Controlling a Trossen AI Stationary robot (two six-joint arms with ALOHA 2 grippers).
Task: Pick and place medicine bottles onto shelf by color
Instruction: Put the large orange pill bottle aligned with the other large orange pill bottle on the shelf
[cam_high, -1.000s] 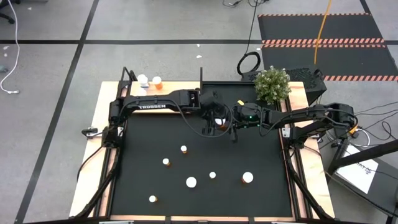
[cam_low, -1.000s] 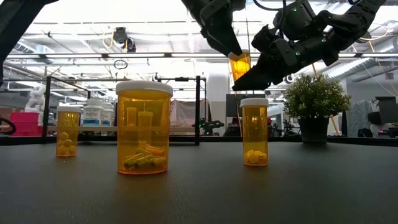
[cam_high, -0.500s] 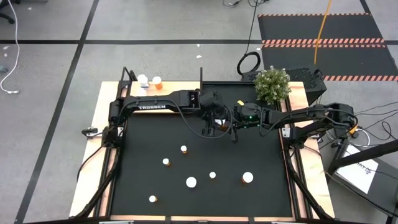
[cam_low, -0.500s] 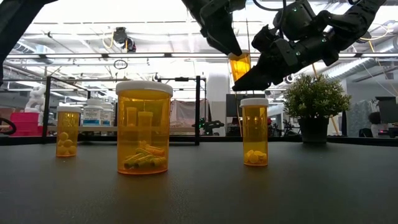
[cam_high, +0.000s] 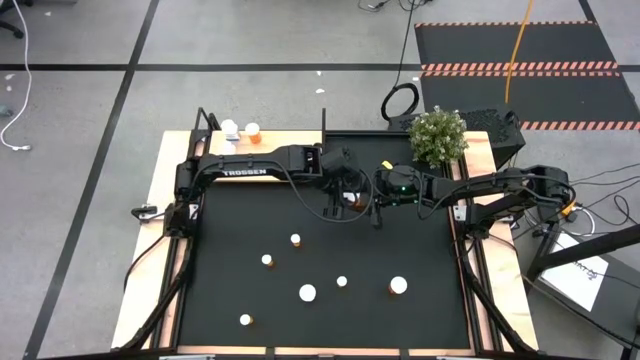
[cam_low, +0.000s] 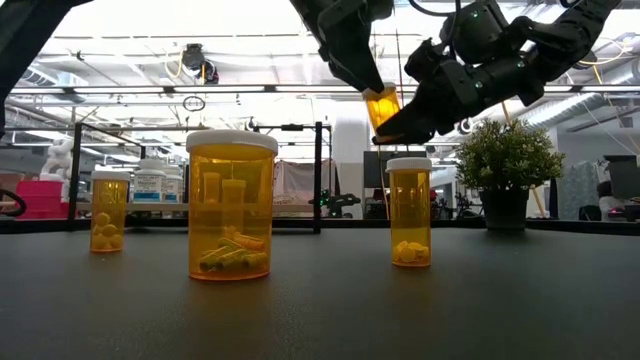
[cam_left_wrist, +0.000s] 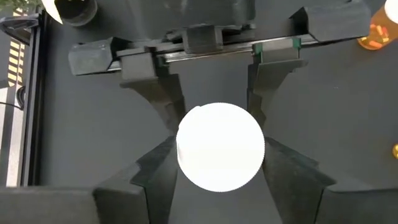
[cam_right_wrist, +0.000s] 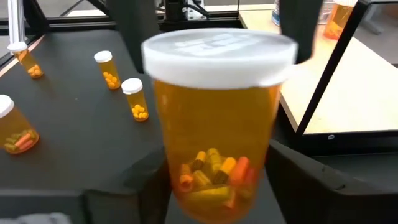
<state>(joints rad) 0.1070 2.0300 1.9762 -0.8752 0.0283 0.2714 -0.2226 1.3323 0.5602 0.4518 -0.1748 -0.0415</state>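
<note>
An orange bottle (cam_low: 383, 105) hangs in the air in the upper middle of the low view. The left gripper (cam_low: 372, 82) and the right gripper (cam_low: 400, 128) both pinch it. The left arm (cam_high: 245, 170) says "TROSSEN".

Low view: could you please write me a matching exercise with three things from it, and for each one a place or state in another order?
Things:
1. raised bottle
2. wide bottle
3. potted plant

Places or states:
A. green leaves above a dark pot
B. stands upright on the black mat
C. held in the air, tilted, between the left gripper and the right gripper

Pairs: 1-C, 2-B, 3-A
</note>
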